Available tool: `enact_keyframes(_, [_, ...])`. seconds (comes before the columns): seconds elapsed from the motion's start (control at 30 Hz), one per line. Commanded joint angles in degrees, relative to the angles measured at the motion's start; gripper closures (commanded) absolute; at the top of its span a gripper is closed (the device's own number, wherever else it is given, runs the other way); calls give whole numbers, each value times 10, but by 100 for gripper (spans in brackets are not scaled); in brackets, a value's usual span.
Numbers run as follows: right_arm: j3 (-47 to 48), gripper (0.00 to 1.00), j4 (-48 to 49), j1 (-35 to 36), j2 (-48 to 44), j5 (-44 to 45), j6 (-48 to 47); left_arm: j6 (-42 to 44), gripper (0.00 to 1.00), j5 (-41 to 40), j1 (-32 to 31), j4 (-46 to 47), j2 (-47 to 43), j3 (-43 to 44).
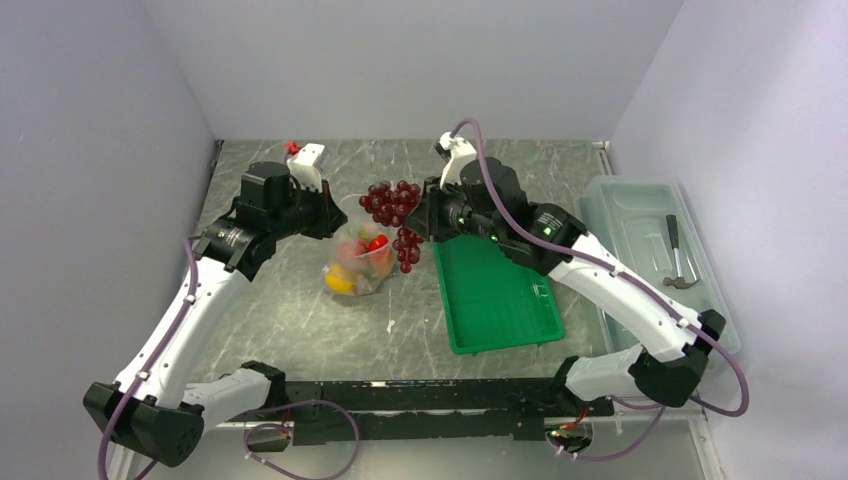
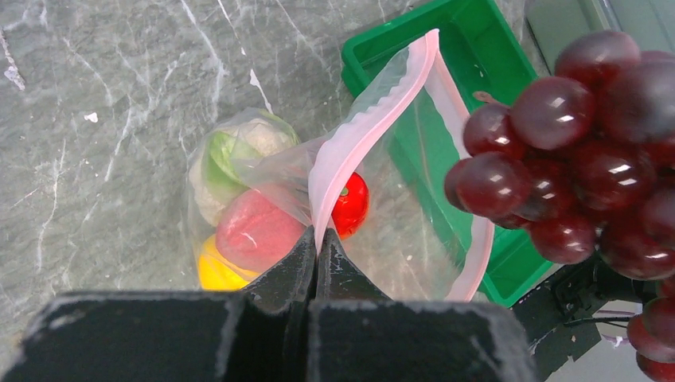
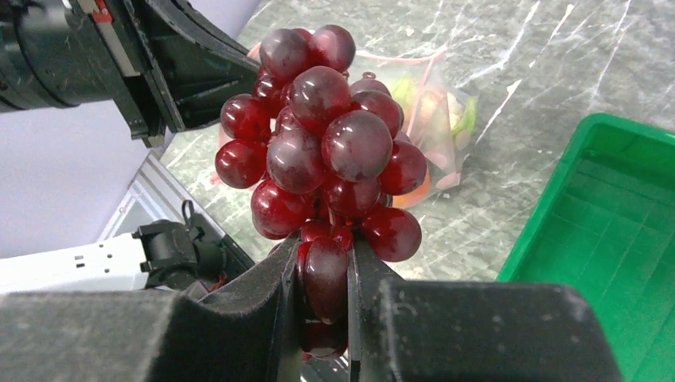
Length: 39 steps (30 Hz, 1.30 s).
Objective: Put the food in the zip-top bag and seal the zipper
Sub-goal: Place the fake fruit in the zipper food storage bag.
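**Zip-top bag [image 1: 358, 262] held by one lip, grape bunch [image 3: 326, 135] waiting at the mouth**

At the left, the left gripper [image 2: 316, 239] is pressed together on the pink zipper [image 2: 362, 131]. It lifts one lip of the bag, which rests on the table [image 1: 270, 300] just left of the green tray [image 1: 495, 295]. Lettuce [image 2: 231, 151], lemon [image 2: 215, 272] and a red-orange fruit [image 2: 255, 229] already lie inside.

Further right, the grape bunch hangs in the air beside the opening. The right gripper [image 3: 325, 267] pinches the bunch near its middle.

The bunch looks about as broad as the mouth. It may snag the unsupported far lip, fold it shut, or tug the strip out of the pinch. Held near its middle, it could also swing or slip free.

How wide the mouth gapes is hard to judge. I cannot pick out any small dark fruit.
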Motion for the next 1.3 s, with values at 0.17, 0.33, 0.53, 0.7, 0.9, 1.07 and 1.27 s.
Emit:
enact_keyframes(0.17, [108, 100, -93, 3, 66, -8, 55, 4, 100, 12, -1, 20, -11, 4])
enact_keyframes(0.33, [138, 100, -123, 2, 96, -10, 72, 3, 100, -4, -6, 18, -16, 4])
enact_keyframes(0.53, [178, 100, -147, 0, 130, -15, 91, 11, 100, -51, -39, 6, -26, 6])
enact_keyframes(0.7, [202, 100, -161, -8, 154, -44, 105, 9, 100, -81, -59, 3, -41, 4])
enact_keyframes(0.9, [201, 100, -149, -18, 179, -84, 141, 8, 100, -95, -80, 4, -52, 3])
enact_keyframes(1.07, [194, 100, -126, -21, 183, -104, 177, 7, 100, -103, -102, 5, -57, 2])
enact_keyframes(1.27, [181, 100, -93, -25, 180, -134, 223, 8, 100, -119, -123, 3, -57, 2])
